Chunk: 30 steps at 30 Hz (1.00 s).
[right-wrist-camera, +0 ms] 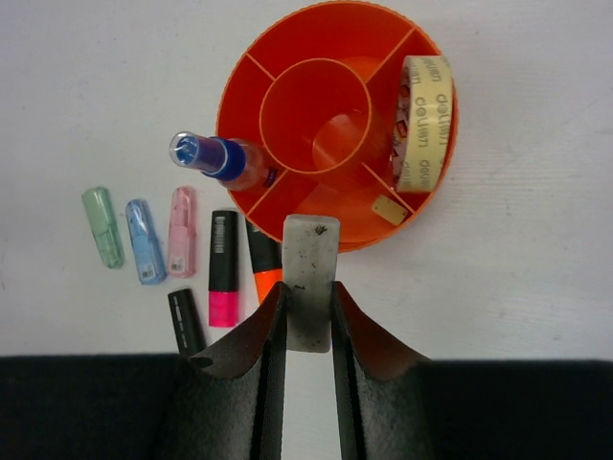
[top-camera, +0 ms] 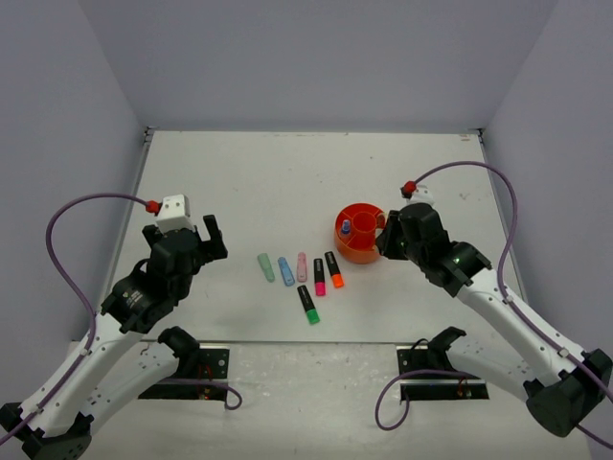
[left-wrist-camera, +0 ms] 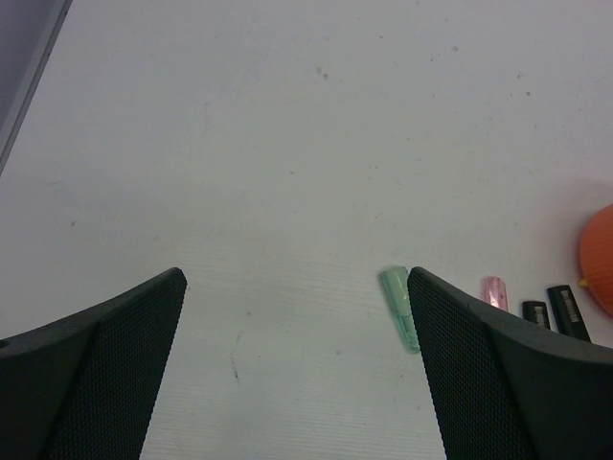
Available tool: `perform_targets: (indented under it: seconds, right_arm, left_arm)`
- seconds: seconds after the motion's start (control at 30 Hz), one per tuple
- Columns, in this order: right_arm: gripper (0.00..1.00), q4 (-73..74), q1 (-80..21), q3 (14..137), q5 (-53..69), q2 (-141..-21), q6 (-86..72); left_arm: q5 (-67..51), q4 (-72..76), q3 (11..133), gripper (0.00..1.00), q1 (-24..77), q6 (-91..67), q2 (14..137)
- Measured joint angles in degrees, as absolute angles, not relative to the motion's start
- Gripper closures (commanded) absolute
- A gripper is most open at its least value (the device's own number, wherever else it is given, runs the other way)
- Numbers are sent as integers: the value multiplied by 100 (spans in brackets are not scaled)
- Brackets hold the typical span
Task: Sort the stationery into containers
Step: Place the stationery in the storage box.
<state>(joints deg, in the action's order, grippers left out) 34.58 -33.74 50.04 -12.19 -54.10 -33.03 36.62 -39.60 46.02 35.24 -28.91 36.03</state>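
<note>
The round orange organiser [right-wrist-camera: 287,29] holds a cream tape roll [right-wrist-camera: 426,120] and a blue-capped pen [right-wrist-camera: 215,158] in its outer compartments. My right gripper [right-wrist-camera: 309,292] is shut on a grey stubby piece of stationery [right-wrist-camera: 311,249] whose tip hangs over the organiser's near rim. Left of the organiser lie green [top-camera: 265,267], blue [top-camera: 286,271] and pink [top-camera: 302,266] markers, and black markers with pink [top-camera: 319,277], orange [top-camera: 333,269] and green [top-camera: 307,304] caps. My left gripper [top-camera: 213,238] stands open and holds nothing, just left of the green marker [left-wrist-camera: 399,305].
A small cream block [right-wrist-camera: 389,209] lies in the organiser's near compartment. The central cup [right-wrist-camera: 316,115] has nothing in it. Grey walls close the table on the left, back and right. Both arm bases sit at the near edge.
</note>
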Motion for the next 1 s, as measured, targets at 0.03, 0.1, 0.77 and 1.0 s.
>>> perform_targets:
  seconds: [0.03,0.1,0.77,1.0]
  right_arm:
    - [100,3373,-3374,5004,-1152,-5507,-3314]
    - [100,3236,-3374,5004,-1060,-5702,-3346]
    - [100,2236,-3374,4810,-883,-5982,-3920]
    - [100,1815,-3374,4560,-884,-5949,-4316]
  left_arm:
    - [3661,-3954,4602,0,3524,-2891,3603]
    - [3659,-3949,4602,0,3524,-2891,3602]
    - [3617,-3943,4602,0,3524,-2891,3453]
    - [3588,-3867,4602,0,3524,-2888,3448]
